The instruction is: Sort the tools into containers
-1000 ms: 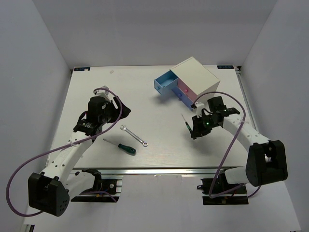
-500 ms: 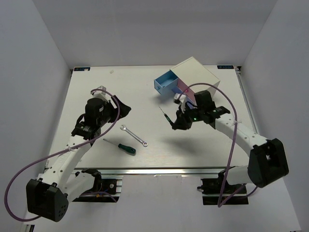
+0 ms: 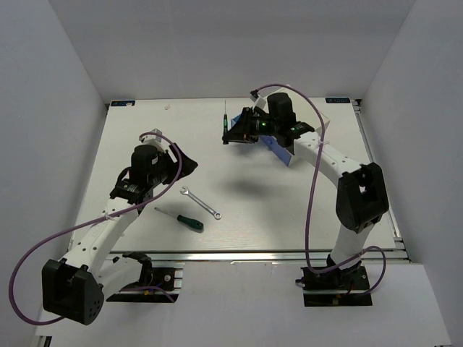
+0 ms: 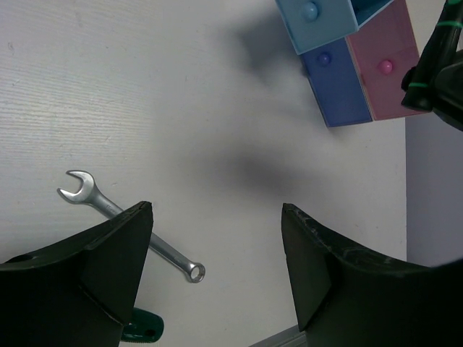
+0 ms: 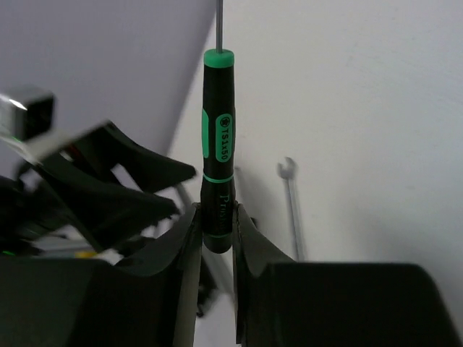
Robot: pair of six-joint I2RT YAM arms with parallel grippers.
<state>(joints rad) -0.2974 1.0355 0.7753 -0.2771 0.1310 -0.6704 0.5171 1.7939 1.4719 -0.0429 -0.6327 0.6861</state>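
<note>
My right gripper (image 5: 217,217) is shut on a thin dark mini screwdriver (image 5: 218,155) with green bands, its shaft pointing away from the wrist. In the top view this gripper (image 3: 237,132) hangs raised beside the cabinet, which the right arm mostly hides, and the screwdriver (image 3: 226,124) sticks up. The silver wrench (image 3: 200,202) and the green-handled screwdriver (image 3: 184,219) lie on the table in front of the left arm. My left gripper (image 4: 215,217) is open and empty above the wrench (image 4: 130,224). An open light-blue drawer (image 4: 318,20), a shut blue drawer (image 4: 336,83) and a pink drawer (image 4: 383,69) show in the left wrist view.
White walls enclose the table on the left, back and right. Purple cables (image 3: 311,181) loop from both arms. The metal rail (image 3: 239,254) runs along the near table edge.
The right arm has risen and swung left and back with the mini screwdriver, from low in front of the cabinet to high beside it. The left arm has barely moved.
</note>
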